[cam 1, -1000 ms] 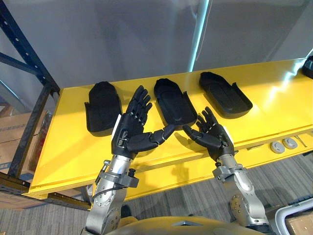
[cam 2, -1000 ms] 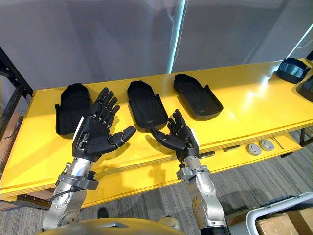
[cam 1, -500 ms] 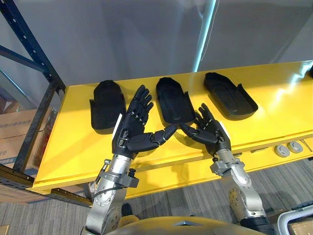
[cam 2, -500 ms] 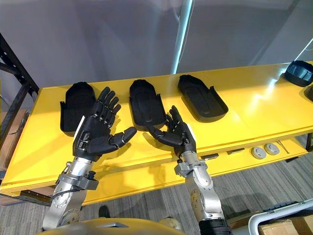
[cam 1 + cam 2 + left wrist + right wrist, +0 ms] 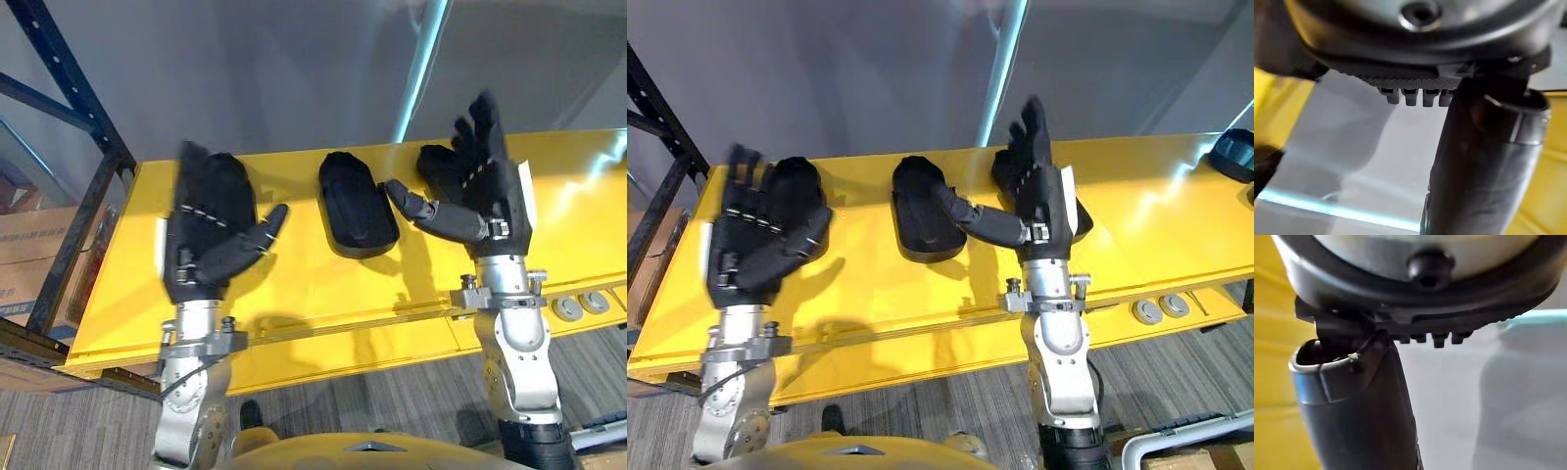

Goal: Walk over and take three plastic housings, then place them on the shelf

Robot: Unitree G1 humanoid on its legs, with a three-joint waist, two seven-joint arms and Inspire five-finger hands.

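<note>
With left hand (image 5: 206, 240) and right hand (image 5: 482, 191) raised empty, fingers (image 5: 1031, 122) spread, we judge placement complete: three housings (image 5: 358, 204) lie on the yellow shelf (image 5: 294, 284) just beyond the fingers.

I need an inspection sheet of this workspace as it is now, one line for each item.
Surface: yellow shelf, glossy.
Job's things: three black housings in a row on it; left housing and right housing partly behind the hands, middle housing in full view.
Clutter: two round discs on the front ledge at right; dark object at the far right edge.
Hands: left hand open, held up, holding nothing; right hand the same.
Cables: a black one along the left arm near the wrist.
Surroundings: blue rack post and cardboard box at left, grey wall behind, carpet below.
</note>
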